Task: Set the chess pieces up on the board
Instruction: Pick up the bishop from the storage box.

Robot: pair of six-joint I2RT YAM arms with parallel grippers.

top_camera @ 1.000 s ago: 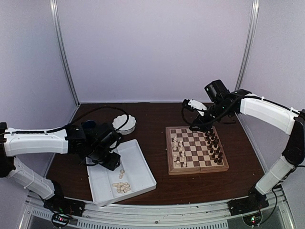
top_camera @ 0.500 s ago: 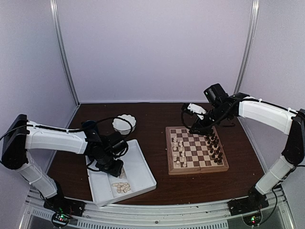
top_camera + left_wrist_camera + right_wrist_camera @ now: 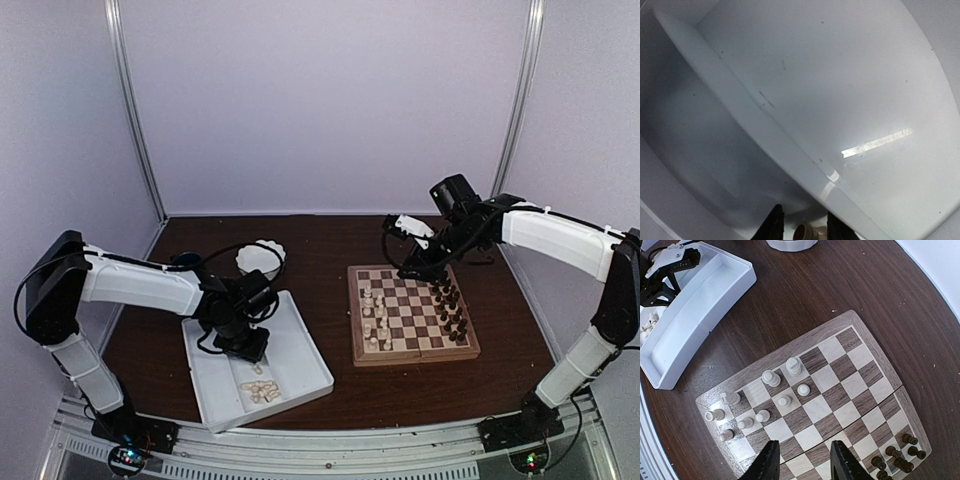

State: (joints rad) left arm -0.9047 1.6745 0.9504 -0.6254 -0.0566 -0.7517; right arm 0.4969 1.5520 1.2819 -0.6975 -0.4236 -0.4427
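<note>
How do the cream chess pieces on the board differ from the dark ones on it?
Colour: the cream pieces are pale, the dark pieces brown-black. Place: cream ones sit on the board's left side in the top view, dark ones along its right. Spacing: cream ones stand scattered with gaps, and spare cream chessmen lie in the white tray; dark ones are packed close. Both are tiny chessmen on one board.

The whole table (image 3: 330, 250) is seen from high above its near edge, facing the back wall (image 3: 320, 100); the white tray (image 3: 840, 100) is filmed from very close by the left wrist camera; the board (image 3: 817, 407) is looked down on from farther off by the right wrist camera, the tray being shared at that frame's upper left.
</note>
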